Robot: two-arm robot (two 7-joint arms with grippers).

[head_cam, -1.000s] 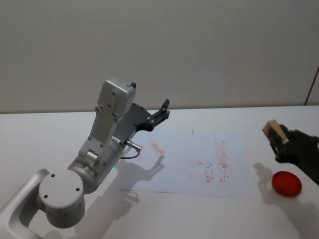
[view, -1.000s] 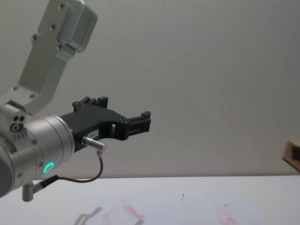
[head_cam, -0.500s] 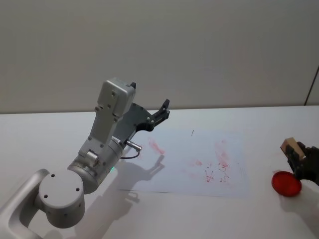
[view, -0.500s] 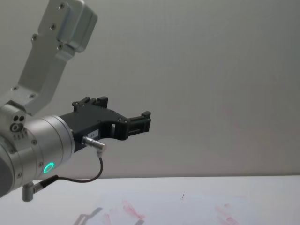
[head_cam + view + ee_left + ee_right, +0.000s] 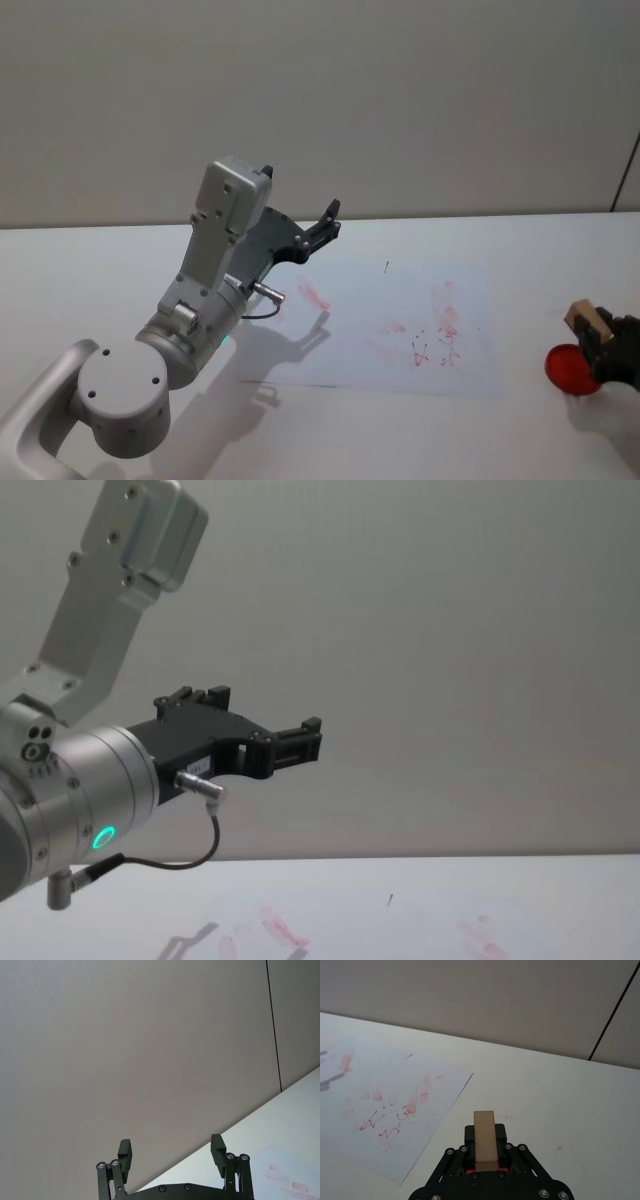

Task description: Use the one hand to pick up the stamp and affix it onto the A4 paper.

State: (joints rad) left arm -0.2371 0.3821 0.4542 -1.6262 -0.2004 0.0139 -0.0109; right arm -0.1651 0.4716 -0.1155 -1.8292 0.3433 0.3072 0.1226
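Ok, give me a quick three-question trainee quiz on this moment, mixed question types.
1. True or false: the stamp rests on the A4 paper.
2. The right gripper is: A over the paper's middle, B at the red ink pad, C raised beside the left gripper.
3. Fill in: the left gripper's jaws are ____.

Key: 1 false, the right gripper holds it off the sheet; 2 B; 3 open.

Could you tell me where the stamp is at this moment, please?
The stamp is held in the right gripper at the head view's right edge, over the red ink pad, to the right of the A4 paper.
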